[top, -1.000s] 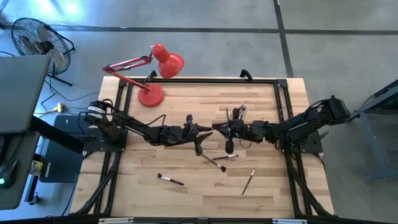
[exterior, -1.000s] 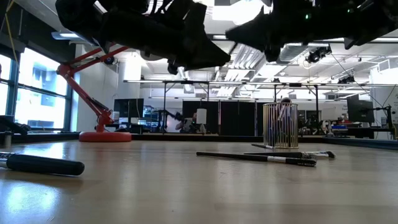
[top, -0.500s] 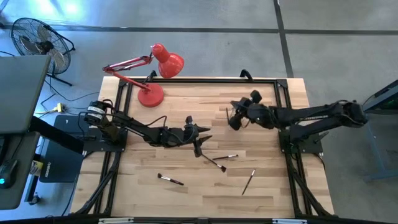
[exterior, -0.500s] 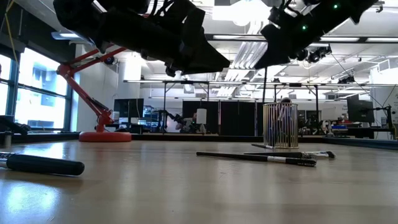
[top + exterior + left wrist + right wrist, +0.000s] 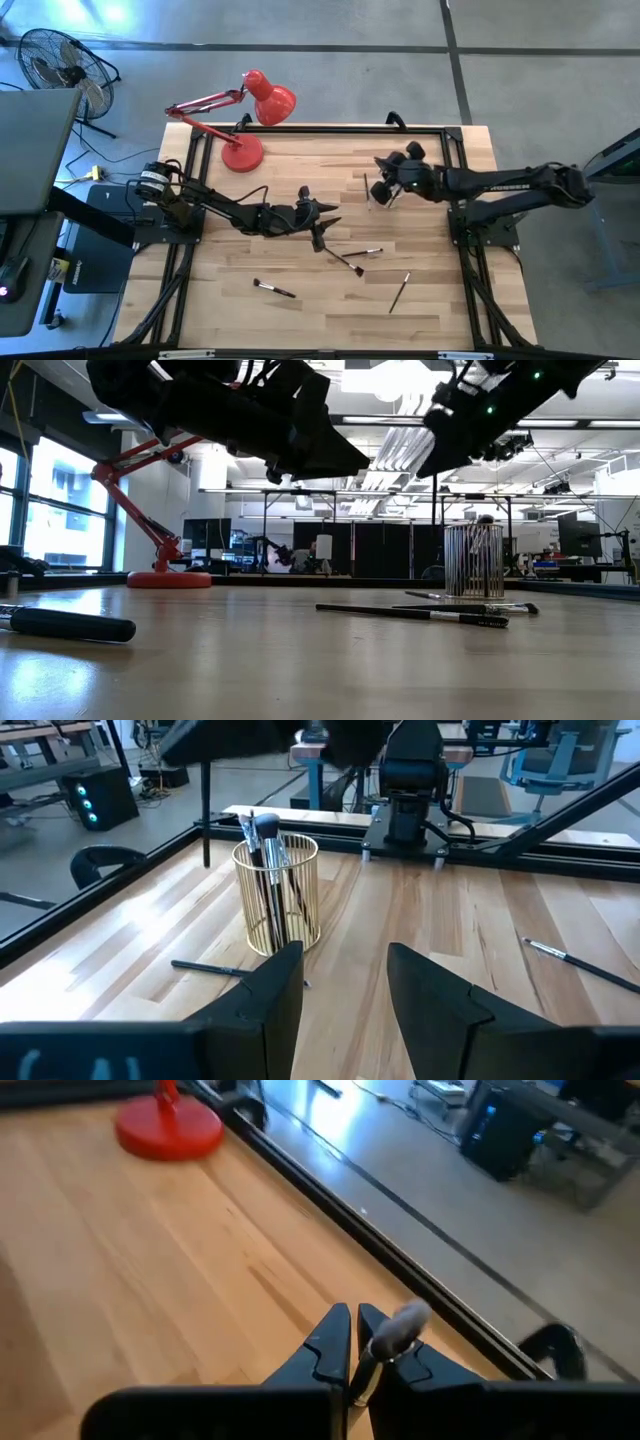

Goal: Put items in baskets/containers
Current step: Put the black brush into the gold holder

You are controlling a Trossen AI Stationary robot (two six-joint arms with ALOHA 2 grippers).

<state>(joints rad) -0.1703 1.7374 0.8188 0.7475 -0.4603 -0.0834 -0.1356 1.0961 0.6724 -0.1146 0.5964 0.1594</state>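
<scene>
A ribbed, clear yellowish cup (image 5: 278,892) stands upright on the table's far right part with several brushes inside it; the low view shows the cup (image 5: 473,560) too. My right gripper (image 5: 352,1342) hovers by the cup (image 5: 380,190), shut on a brush. My left gripper (image 5: 345,1005) hangs open and empty above mid-table (image 5: 322,230). Loose brushes lie flat on the wood (image 5: 348,262) (image 5: 272,289) (image 5: 399,292), and one lies beside the cup (image 5: 205,966). My right gripper pinches a dark-handled brush between its two fingers, just below the whitish bristle tip (image 5: 405,1320). The bristle end sticks out past the fingers. The handle (image 5: 205,810) hangs straight down beside the cup, clear of the table.
A red desk lamp (image 5: 240,150) stands at the far left corner. A black frame rail (image 5: 470,840) runs along the table's edges. A thick dark handle (image 5: 65,624) lies near the low camera. Bare wood shows between the cup and the lamp.
My right gripper has moved from mid-table toward the far edge and now hangs by the cup, still shut. In the low view the cup has shifted a little toward the table's right. My left arm has kept still.
</scene>
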